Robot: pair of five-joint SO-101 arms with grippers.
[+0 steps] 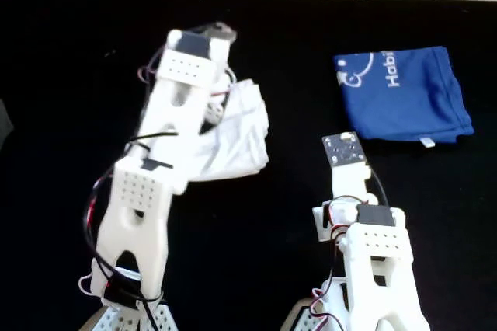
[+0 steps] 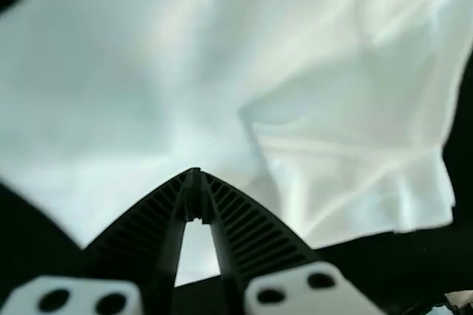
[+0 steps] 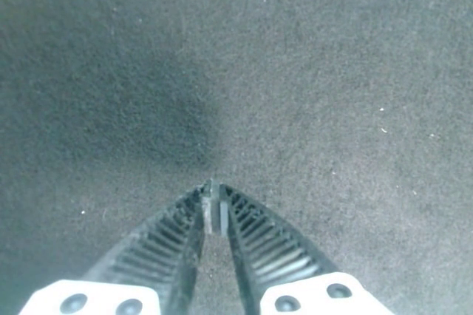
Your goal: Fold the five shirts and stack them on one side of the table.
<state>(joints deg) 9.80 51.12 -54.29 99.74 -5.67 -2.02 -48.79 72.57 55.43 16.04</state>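
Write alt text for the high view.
Two white robot arms stand over a black table. The left arm bends over a crumpled white shirt; the right arm sits just short of a folded blue shirt at the far right.

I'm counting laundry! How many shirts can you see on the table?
2. A crumpled white shirt lies beneath the left arm; a folded blue shirt lies toward the far right. Others may be hidden.
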